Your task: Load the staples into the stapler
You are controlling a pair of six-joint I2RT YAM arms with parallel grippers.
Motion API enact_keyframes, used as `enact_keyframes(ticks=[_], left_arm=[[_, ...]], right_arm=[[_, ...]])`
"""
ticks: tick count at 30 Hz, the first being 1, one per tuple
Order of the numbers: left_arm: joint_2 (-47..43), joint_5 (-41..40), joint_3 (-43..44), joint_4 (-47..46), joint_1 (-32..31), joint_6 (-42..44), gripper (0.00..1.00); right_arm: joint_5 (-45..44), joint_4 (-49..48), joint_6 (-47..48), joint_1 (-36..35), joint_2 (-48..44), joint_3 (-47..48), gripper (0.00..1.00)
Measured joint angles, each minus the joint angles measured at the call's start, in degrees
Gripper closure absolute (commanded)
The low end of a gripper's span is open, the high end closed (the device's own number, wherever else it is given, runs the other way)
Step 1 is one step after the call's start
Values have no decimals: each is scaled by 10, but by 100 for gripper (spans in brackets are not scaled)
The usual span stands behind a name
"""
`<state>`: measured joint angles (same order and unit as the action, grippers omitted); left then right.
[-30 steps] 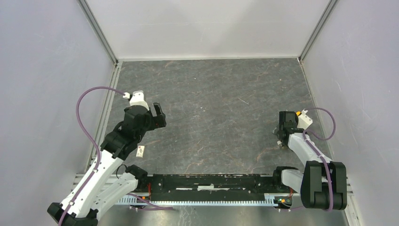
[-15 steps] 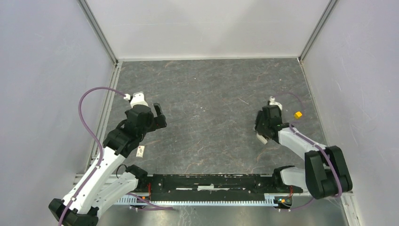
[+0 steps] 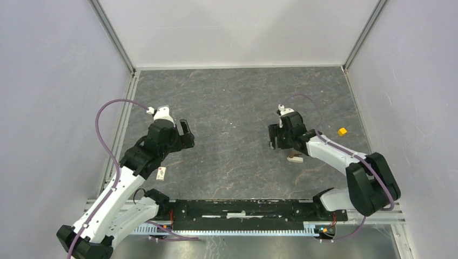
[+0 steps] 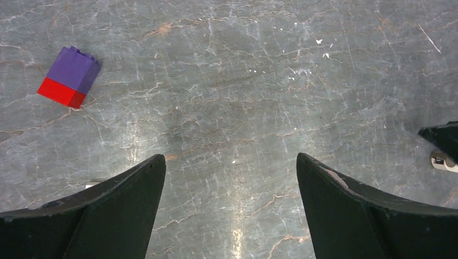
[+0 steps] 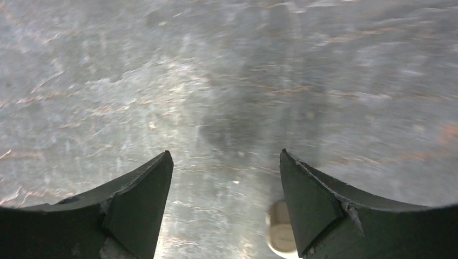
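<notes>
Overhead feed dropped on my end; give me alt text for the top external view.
Two arms reach over a dark marbled table, grippers empty: the left gripper left of centre, the right gripper right of centre. A small white staple box lies beside the left arm, a small pale object beside the right arm, a yellow cube near the table's right edge.

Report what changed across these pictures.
The right gripper swung from the right side leftward toward the middle; it is open and holds nothing. The left gripper only edged slightly and is also open. The white staple box and the yellow cube kept their places.
</notes>
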<state>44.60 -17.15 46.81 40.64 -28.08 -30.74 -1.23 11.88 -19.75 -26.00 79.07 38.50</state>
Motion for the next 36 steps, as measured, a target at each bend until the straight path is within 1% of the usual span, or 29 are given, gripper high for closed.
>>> enact_keyframes(ticks=[3, 5, 7, 9, 11, 17, 21, 25, 36], left_arm=[[-1, 11, 0, 0, 0, 2, 3], [-2, 14, 0, 0, 0, 5, 3], [-5, 17, 0, 0, 0, 7, 3], [-10, 24, 0, 0, 0, 8, 3], [-16, 30, -1, -3, 0, 9, 2], [-28, 59, -3, -5, 0, 11, 2], [-33, 79, -5, -7, 0, 15, 2], [-38, 87, -5, -10, 0, 15, 1], [-64, 87, -12, -16, 0, 15, 1]], right_arm=[[-48, 46, -2, 14, -21, 20, 20], [-64, 67, 2, 22, -38, 21, 18], [-71, 89, 25, 26, -55, 21, 16], [-61, 103, 56, 29, -68, 21, 14], [-45, 115, 81, 33, -71, 24, 11], [-22, 127, 123, 59, -48, 28, 2], [31, 114, 139, 78, -27, 26, 2], [65, 114, 146, 78, -13, 22, 2], [81, 156, 137, 77, -62, -36, 2]])
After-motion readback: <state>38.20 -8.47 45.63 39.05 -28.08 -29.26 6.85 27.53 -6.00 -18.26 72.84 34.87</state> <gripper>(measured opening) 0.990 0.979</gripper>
